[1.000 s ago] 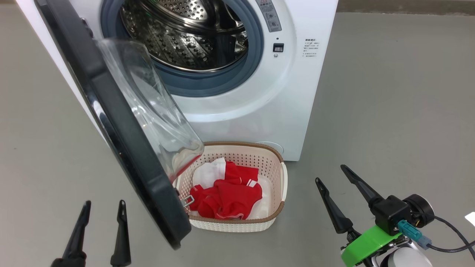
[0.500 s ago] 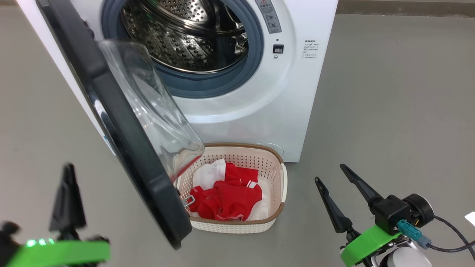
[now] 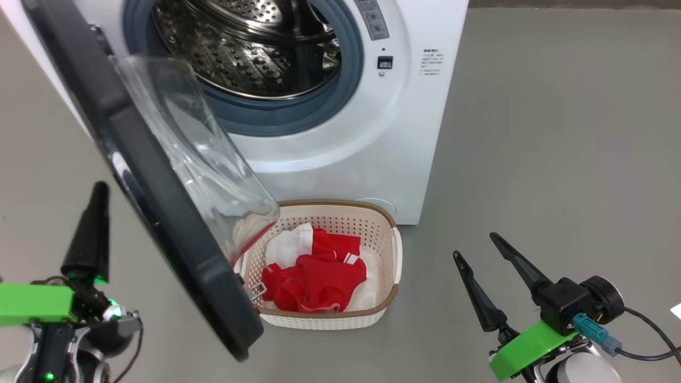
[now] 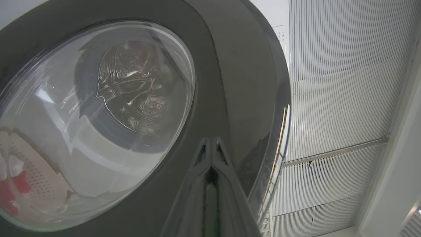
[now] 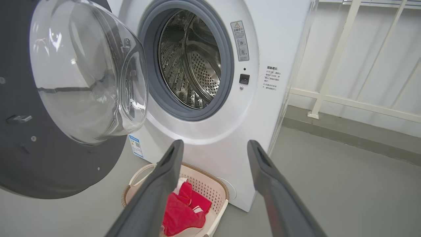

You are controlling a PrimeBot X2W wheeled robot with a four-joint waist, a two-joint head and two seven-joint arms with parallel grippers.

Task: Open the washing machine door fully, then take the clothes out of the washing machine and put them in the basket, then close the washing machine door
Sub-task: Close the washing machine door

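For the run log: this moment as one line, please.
washing machine door open | clothes in basket | left fingers shut, outside door | right fingers open, holding nothing | next: close door

Just before the washing machine (image 3: 340, 159) stands the basket (image 3: 396, 255), the clothes (image 3: 319, 282) in it. The washing machine door (image 3: 159, 223) juts forward from its left side. My left gripper (image 3: 99, 187) is left of that, my right gripper (image 3: 474, 244) before the machine's right corner.

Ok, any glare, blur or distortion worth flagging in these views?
Head view: sharp; pale glare streaks on the washing machine door glass. Left wrist view: that glass warps the drum behind it, and the shut left gripper reads dim against the dark rim. Right wrist view: wide-angle bending at the edges; the open right gripper looks soft near the lens.
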